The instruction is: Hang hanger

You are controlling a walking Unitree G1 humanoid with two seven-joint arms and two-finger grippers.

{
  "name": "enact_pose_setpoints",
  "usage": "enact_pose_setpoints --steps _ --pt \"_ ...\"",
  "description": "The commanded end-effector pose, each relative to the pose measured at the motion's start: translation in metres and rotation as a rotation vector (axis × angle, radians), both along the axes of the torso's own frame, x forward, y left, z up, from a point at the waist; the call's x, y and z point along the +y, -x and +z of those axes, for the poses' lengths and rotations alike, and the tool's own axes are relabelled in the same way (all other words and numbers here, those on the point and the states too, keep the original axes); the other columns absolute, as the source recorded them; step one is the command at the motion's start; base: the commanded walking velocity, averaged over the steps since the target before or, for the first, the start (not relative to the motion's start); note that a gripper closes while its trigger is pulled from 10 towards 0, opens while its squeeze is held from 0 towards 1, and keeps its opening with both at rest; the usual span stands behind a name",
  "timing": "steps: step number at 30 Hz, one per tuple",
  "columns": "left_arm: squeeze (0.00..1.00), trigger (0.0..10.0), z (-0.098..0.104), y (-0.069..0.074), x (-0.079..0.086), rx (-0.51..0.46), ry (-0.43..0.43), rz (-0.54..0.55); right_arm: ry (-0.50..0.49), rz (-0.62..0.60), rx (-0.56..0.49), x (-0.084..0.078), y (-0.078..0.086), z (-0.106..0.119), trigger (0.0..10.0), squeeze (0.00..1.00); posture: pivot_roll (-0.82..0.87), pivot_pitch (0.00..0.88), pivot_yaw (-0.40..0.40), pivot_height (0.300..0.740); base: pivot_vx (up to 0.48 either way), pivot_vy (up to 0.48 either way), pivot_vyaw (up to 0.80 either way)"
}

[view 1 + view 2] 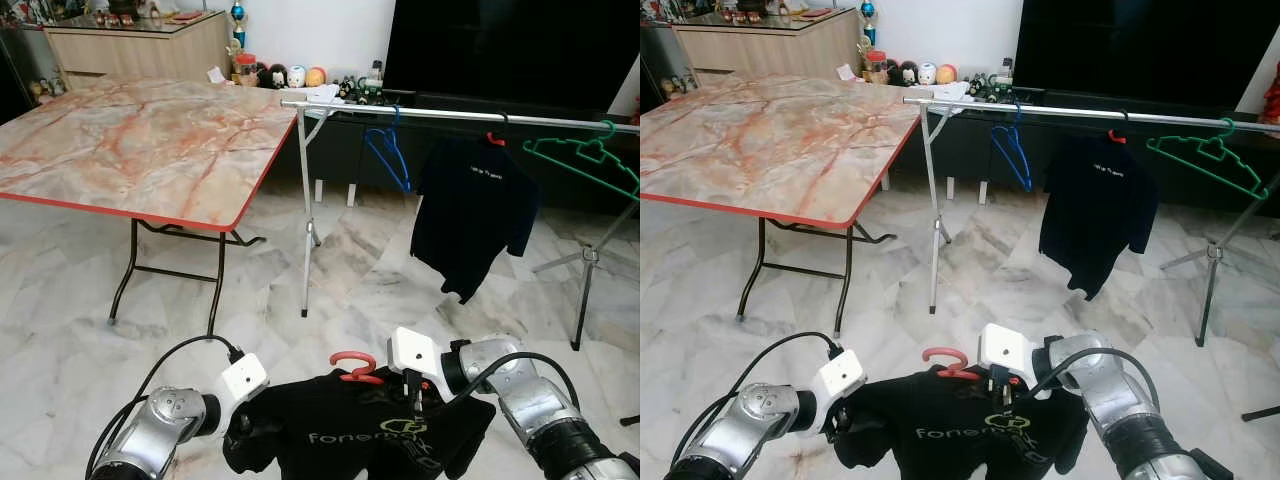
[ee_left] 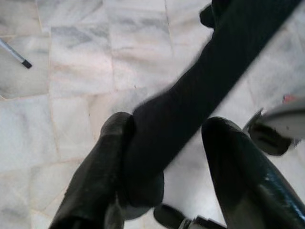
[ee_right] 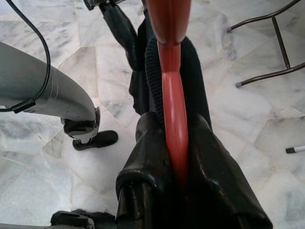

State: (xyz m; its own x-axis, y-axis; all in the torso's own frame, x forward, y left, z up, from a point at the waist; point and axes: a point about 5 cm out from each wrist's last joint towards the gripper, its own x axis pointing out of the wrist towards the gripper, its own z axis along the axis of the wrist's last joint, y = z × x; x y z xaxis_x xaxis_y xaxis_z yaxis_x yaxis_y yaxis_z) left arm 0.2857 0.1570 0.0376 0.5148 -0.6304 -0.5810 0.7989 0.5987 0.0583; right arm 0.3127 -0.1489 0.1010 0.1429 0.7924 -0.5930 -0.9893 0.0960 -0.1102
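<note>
A red hanger (image 1: 356, 368) carrying a black shirt (image 1: 350, 435) with pale lettering hangs low in front of the robot, above the marble floor (image 1: 60, 350), held by the right gripper alone. The right gripper (image 3: 177, 164) has its two black fingers pressed together on the hanger's red bar just below the hook, with the shirt's ribbed collar wrapped around it. The left gripper (image 2: 164, 162) stands spread, one finger (image 2: 102, 162) touching a fold of the shirt's dark fabric that passes between the two fingers. Farther off stands a metal clothes rail (image 1: 450, 115) bearing a blue hanger (image 1: 388, 150), a hung black shirt (image 1: 470, 210) and a green hanger (image 1: 585, 160); a marble-topped table (image 1: 130, 140) stands at the left.
</note>
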Motion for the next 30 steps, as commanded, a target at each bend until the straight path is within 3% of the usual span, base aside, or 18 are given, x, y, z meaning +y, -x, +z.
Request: enact_pose_setpoints --steps 1,9,11,12,23,24,25,28,29,30 --pt "0.0 0.0 0.005 -0.002 -0.005 -0.011 0.031 -0.001 -0.04 0.008 -0.068 0.006 -0.008 0.017 10.0 0.0 0.1 0.0 -0.038 0.74 0.0 0.0 0.0" --pt "0.0 0.0 0.012 -0.002 -0.011 -0.002 0.083 -0.032 -0.031 -0.004 -0.078 0.004 -0.009 0.018 10.0 0.0 0.1 0.0 -0.038 0.74 0.0 0.0 0.0" --pt "0.0 0.0 0.011 -0.001 -0.009 0.008 0.053 -0.044 -0.031 -0.006 -0.078 0.003 -0.009 0.018 10.0 0.0 0.1 0.0 -0.037 0.74 0.0 0.0 0.0" --pt "0.0 0.0 0.006 0.003 -0.004 0.027 -0.005 -0.074 -0.029 -0.012 -0.08 0.003 -0.01 0.018 10.0 0.0 0.1 0.0 -0.034 0.74 0.0 0.0 0.0" --pt "0.0 0.0 0.003 0.004 0.004 0.022 -0.086 -0.079 -0.022 -0.022 -0.083 0.0 -0.011 0.018 10.0 0.0 0.1 0.0 -0.034 0.74 0.0 0.0 0.0" --pt "0.0 3.8 0.003 0.002 0.004 0.006 -0.097 -0.062 -0.024 -0.021 -0.082 0.0 -0.011 0.018 10.0 0.0 0.1 0.0 -0.033 0.74 0.0 0.0 0.0" --pt "0.0 10.0 0.003 0.001 0.003 0.0 -0.101 -0.057 -0.024 -0.022 -0.082 0.0 -0.011 0.018 10.0 0.0 0.1 0.0 -0.032 0.74 0.0 0.0 0.0" --pt "0.0 10.0 0.005 0.001 0.002 -0.001 -0.073 -0.059 -0.026 -0.022 -0.082 0.001 -0.011 0.018 10.0 0.0 0.1 0.0 -0.033 0.74 0.0 0.0 0.0" --pt "0.21 10.0 0.006 0.001 0.002 0.0 -0.057 -0.062 -0.027 -0.021 -0.082 0.001 -0.011 0.018 10.0 0.0 0.1 0.0 -0.033 0.74 0.0 0.0 0.0" --pt "1.0 10.0 0.009 0.002 0.001 0.008 -0.025 -0.074 -0.028 -0.019 -0.08 0.001 -0.01 0.018 10.0 0.0 0.1 0.0 -0.033 0.74 0.0 0.0 0.0"
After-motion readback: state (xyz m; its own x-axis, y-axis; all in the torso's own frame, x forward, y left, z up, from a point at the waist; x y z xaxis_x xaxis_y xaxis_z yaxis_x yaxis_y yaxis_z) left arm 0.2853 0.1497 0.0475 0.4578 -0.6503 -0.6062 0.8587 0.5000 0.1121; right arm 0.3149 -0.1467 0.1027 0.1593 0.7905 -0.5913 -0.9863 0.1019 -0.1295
